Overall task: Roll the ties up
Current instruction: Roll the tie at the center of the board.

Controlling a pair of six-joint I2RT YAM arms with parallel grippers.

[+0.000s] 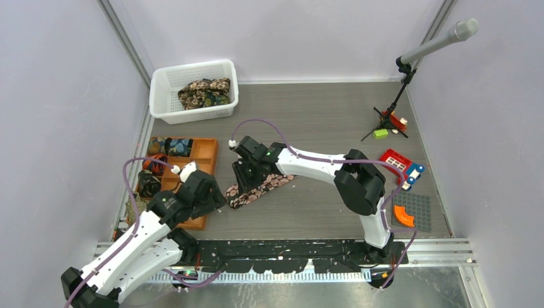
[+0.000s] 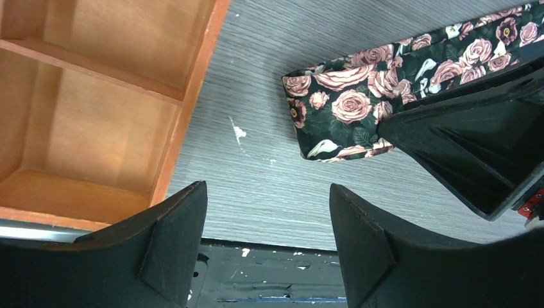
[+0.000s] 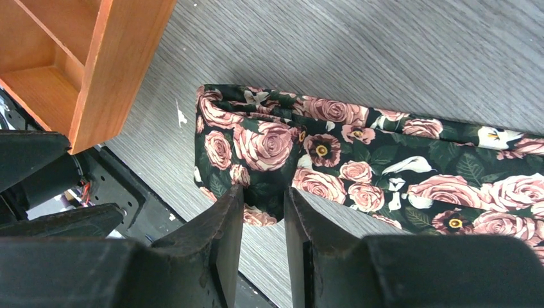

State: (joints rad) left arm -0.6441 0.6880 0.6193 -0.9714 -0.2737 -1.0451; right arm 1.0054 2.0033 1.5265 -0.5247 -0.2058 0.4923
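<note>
A black tie with pink-cream roses (image 1: 256,189) lies flat on the grey table beside the orange tray (image 1: 206,153). Its near end is folded over (image 3: 256,144). My right gripper (image 3: 260,199) is closing on that folded end, with fabric between the still open jaws; it also shows in the top view (image 1: 247,174). My left gripper (image 2: 268,212) is open and empty, low over the table's front edge, just left of the tie's end (image 2: 346,109) and next to the tray's wall (image 2: 186,115). More patterned ties (image 1: 204,93) lie in the white basket (image 1: 160,96).
The orange tray holds rolled ties (image 1: 170,146) in its far compartments; its right-hand compartments (image 2: 96,135) are bare. A microphone stand (image 1: 398,96), red and blue toy pieces (image 1: 401,167) and a grey baseplate (image 1: 414,202) are at the right. A black strip (image 2: 269,276) runs along the front edge.
</note>
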